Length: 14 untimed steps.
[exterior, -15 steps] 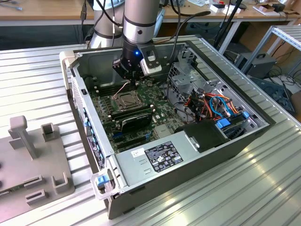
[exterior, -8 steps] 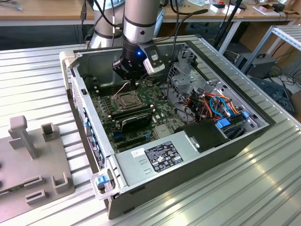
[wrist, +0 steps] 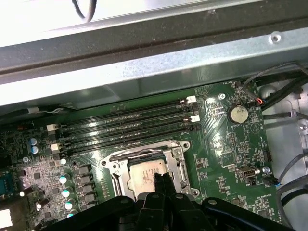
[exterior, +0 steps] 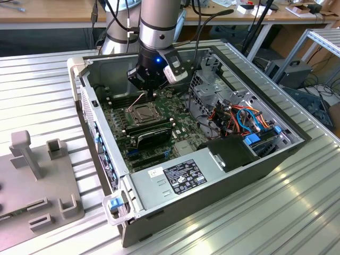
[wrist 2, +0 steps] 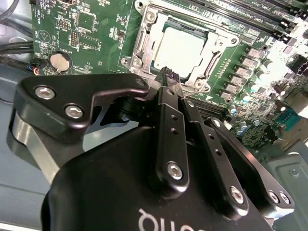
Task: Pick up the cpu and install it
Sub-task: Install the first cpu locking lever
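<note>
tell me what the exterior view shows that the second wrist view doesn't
Exterior view adds the open computer case, its power supply, coloured cables and a grey fixture on the table. Second wrist view adds the round coin battery on the motherboard. Both share the cpu in its socket, with the gripper shut at its edge.

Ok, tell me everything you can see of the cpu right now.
The cpu is a small flat square chip with a dull silver-grey metal top. It lies flat inside the socket frame, a bright metal surround on the green motherboard, close to the memory slots. The tool, its tips together, stands over the middle of one edge of the chip; whether it touches the top cannot be told. Nothing else rests on it.
</note>
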Each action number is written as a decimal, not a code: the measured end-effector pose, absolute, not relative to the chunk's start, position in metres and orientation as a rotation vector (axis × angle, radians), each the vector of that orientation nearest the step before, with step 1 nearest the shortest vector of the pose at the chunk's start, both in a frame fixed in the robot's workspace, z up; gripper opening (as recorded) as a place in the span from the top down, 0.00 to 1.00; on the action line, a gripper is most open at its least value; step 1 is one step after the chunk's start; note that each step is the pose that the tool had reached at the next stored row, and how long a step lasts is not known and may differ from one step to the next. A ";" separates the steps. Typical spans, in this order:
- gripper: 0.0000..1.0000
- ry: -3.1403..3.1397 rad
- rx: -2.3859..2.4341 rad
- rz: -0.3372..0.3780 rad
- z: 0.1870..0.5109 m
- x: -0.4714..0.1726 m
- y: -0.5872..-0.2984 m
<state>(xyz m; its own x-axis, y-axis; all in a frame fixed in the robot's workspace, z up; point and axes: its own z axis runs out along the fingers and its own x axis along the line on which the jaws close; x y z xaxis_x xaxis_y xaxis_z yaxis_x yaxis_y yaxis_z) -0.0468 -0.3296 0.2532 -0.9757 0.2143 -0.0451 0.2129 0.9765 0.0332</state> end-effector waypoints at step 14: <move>0.89 3.090 0.167 0.048 0.253 -0.047 -0.330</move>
